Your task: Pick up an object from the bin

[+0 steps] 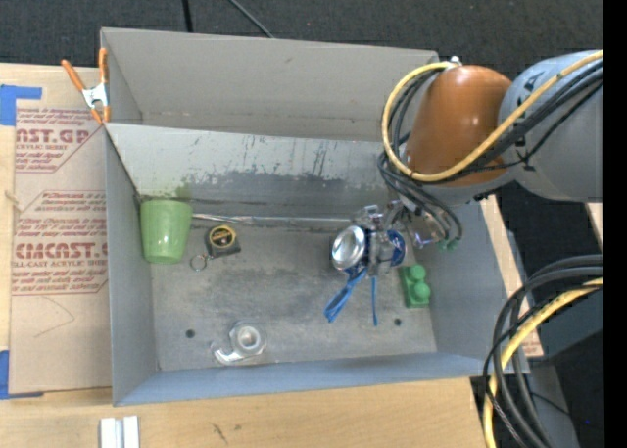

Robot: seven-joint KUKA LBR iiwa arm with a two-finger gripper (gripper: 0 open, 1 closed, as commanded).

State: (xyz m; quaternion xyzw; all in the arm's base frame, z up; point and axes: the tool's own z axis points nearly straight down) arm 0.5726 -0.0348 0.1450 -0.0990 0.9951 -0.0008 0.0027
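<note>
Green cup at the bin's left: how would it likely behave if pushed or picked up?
The green cup appears to lie on its side, so a push would probably roll it. It looks like thin plastic: likely light, and possibly yielding under a squeeze.

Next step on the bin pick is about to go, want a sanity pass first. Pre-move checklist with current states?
1. Gripper over a candidate: ok. It sits in the bin's right half, at the shiny silver round thing and the blue-handled tool.
2. Single target isolated: not ok. The silver thing and the blue tool lie touching or overlapping.
3. Grasp state: cannot tell.
4. Neighbour clearance: not ok. The green block lies close beside the gripper.
5. Other items out of the way: ok. The green cup, small tape measure and silver metal piece lie well to the left.
6. Height above the bin floor: cannot tell.
</note>
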